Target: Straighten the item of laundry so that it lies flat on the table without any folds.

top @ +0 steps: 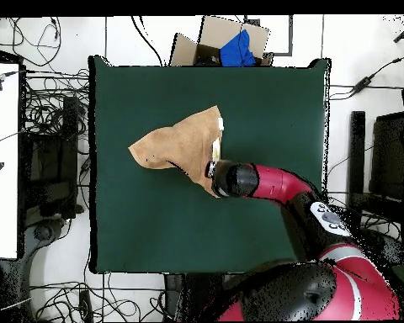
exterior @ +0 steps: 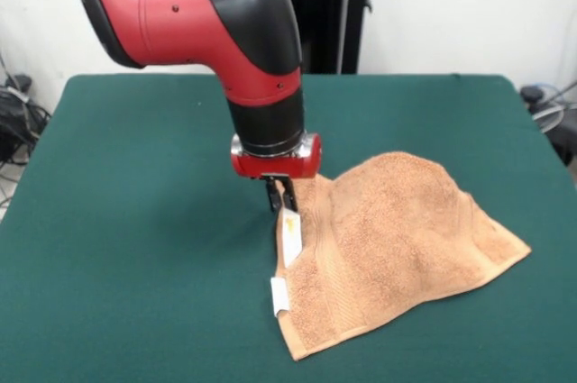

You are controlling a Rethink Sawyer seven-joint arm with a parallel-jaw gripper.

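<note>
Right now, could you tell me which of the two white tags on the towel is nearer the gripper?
The upper tag, just under the gripper in the front view. The other tag sits farther down the same towel edge, toward the camera.

Looked like a robotics lab: red Sawyer arm (exterior: 225, 31) on a pedestal at a green felt worktop (exterior: 135, 221), cable tangles (top: 50, 290) across the white floor, cardboard box (top: 218, 42) at the far edge.

Red arm (exterior: 171, 13), black elbow joint, black wrist sleeve, red flange, small dark pincer (exterior: 281, 196).
</note>
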